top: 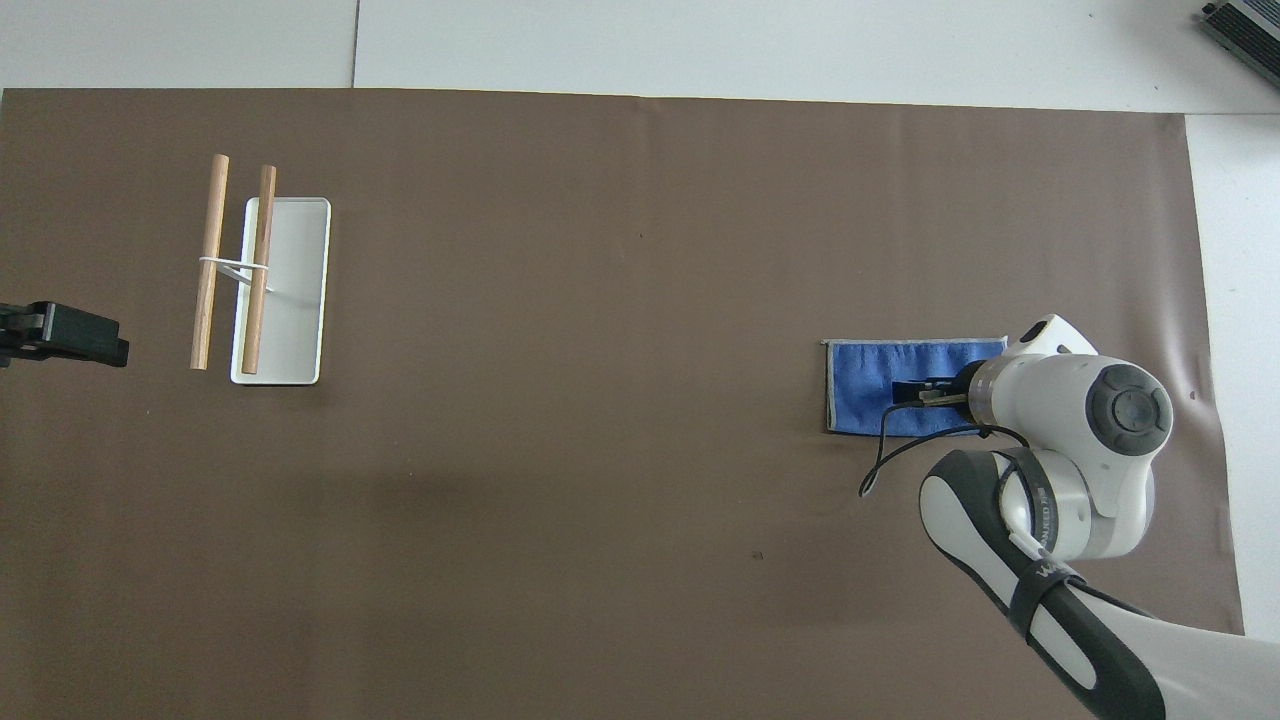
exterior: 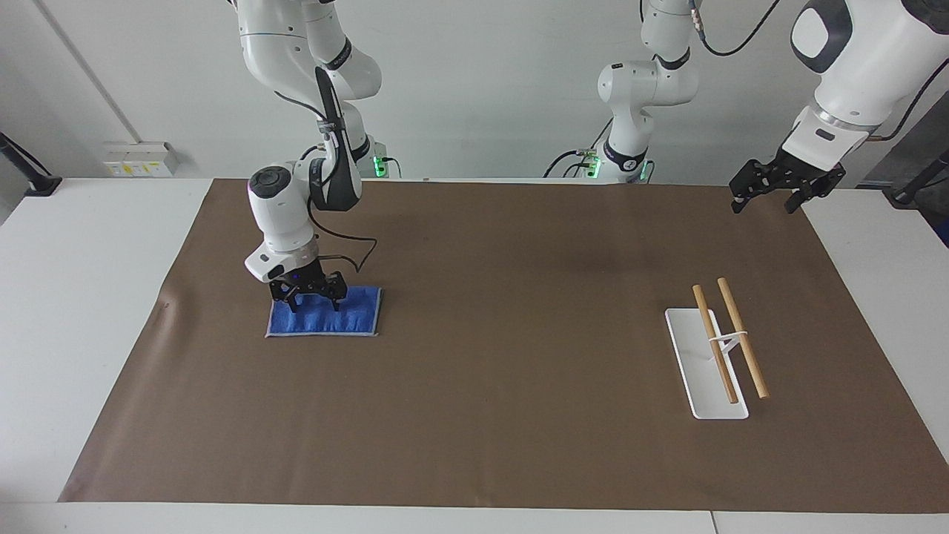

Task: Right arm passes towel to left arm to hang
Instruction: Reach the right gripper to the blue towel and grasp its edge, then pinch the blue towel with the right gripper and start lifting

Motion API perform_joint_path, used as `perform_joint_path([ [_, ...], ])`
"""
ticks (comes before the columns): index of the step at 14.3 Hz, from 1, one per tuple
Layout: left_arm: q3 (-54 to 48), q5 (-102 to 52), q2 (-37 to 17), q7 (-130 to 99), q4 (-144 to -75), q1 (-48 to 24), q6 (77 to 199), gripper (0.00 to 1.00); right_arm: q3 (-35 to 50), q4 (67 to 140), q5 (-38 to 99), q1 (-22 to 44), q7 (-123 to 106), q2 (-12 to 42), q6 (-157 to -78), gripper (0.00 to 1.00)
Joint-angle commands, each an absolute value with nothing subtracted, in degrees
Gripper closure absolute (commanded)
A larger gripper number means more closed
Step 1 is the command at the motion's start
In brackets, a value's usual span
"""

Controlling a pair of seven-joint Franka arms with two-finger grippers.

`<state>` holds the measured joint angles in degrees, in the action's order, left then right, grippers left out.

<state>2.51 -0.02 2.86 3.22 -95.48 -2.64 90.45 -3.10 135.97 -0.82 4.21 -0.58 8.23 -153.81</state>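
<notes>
At left of frame, the right gripper [exterior: 313,298], fingers spread, presses onto the blue towel [exterior: 348,317]; left gripper [exterior: 767,194] waits at upper right.

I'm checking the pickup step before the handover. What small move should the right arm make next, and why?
Probably close the right gripper on the towel. Its open fingers are down at the towel's middle, and the towel lies flat on the brown mat, not yet held. The left gripper waits open in the air near the rack.
</notes>
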Motion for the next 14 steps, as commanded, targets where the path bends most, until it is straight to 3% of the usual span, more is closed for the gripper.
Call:
perform_joint_path([
  [1, 2.6, 0.8, 3.7, 3.6, -96.1, -2.7, 90.3, 0.0, -2.8, 136.8, 0.3, 3.8, -2.1, 8.1, -155.0, 0.03],
  [6, 2.6, 0.8, 3.7, 3.6, -96.1, -2.7, 90.3, 0.0, -2.8, 137.0, 0.3, 3.9, -1.4, 8.0, -154.8, 1.0],
  [10, 2.6, 0.8, 3.7, 3.6, -96.1, -2.7, 90.3, 0.0, -2.7, 136.2, 0.3, 4.4, -0.4, 7.2, -153.3, 1.0],
  [14, 2.6, 0.8, 3.7, 3.6, -96.1, -2.7, 90.3, 0.0, -1.6, 127.6, 1.5, 4.6, -0.1, 5.5, -139.8, 1.0],
])
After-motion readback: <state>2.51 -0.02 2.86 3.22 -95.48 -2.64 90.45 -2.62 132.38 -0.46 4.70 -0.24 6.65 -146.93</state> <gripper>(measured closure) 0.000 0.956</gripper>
